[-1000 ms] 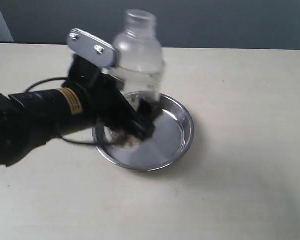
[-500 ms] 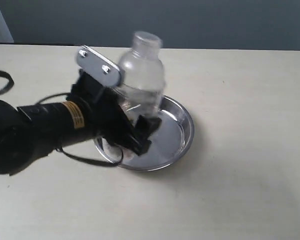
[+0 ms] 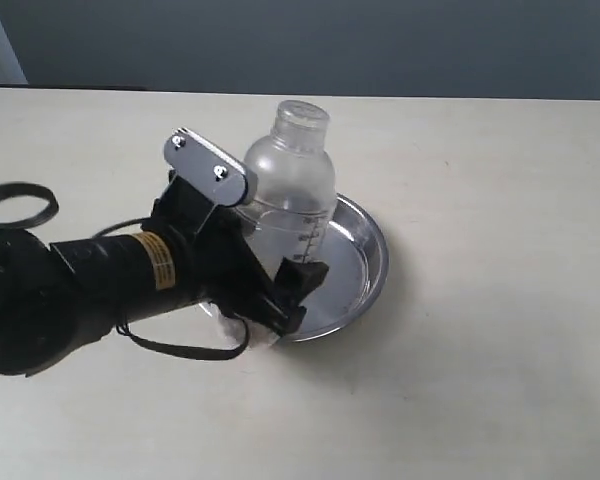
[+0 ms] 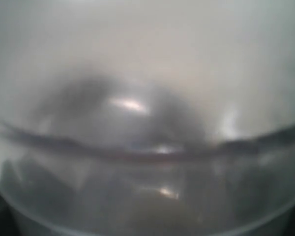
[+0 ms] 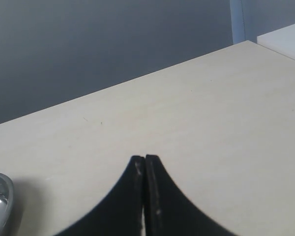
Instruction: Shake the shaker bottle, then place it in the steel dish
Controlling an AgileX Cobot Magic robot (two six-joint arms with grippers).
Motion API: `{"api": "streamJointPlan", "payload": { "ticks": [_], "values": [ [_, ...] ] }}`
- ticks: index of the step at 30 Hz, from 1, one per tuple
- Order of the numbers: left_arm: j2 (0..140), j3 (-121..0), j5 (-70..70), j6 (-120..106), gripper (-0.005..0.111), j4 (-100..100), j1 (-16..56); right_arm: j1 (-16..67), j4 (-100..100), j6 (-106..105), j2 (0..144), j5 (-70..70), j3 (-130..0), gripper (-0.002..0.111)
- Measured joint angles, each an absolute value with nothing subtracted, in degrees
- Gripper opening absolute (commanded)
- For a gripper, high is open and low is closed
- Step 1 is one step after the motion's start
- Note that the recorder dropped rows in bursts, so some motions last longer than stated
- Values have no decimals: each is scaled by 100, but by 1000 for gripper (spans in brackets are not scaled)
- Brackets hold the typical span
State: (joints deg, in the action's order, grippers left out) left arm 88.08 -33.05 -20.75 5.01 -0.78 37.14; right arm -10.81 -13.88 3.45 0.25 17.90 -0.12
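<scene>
At lower left of the exterior frame, the left arm (image 3: 70,290) is showing bulky black, wearing a yellow label (image 3: 158,262) and a silver plate (image 3: 208,168) with two screws (image 3: 220,172), and trailing black cable (image 3: 48,197). The right gripper (image 5: 145,158) is showing black tapered fingers (image 5: 157,196).

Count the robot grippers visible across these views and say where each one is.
2. The left gripper is shut on the shaker bottle at the steel dish. The right gripper, seen only in its wrist view, is shut above the table.

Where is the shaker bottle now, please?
Left of centre in the exterior view, the left gripper holds the shaker bottle upright over the steel dish.
</scene>
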Motion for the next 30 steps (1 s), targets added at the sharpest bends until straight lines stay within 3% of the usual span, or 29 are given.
{"api": "streamJointPlan", "payload": {
  "ticks": [4, 11, 18, 21, 25, 30],
  "values": [
    [9034, -3177, -2584, 247, 0, 937, 3595, -1081, -1388, 345, 25, 1790, -12, -1],
    [8410, -3483, -3357, 249, 0, 566, 3709, -1081, -1388, 345, 25, 1790, -12, -1],
    [8461, -3681, -1977, 92, 0, 348, 3744, -1081, -1388, 345, 25, 1790, -12, -1],
    [7850, -4262, -2360, -195, 0, 410, 3713, -1081, -1388, 345, 25, 1790, -12, -1],
    [8248, -4002, -2744, -197, 0, 772, 3548, -1081, -1388, 345, 25, 1790, -12, -1],
    [8084, -4007, -1609, 128, 0, 0, 3683, -1081, -1388, 345, 25, 1790, -12, -1]
  ]
}}
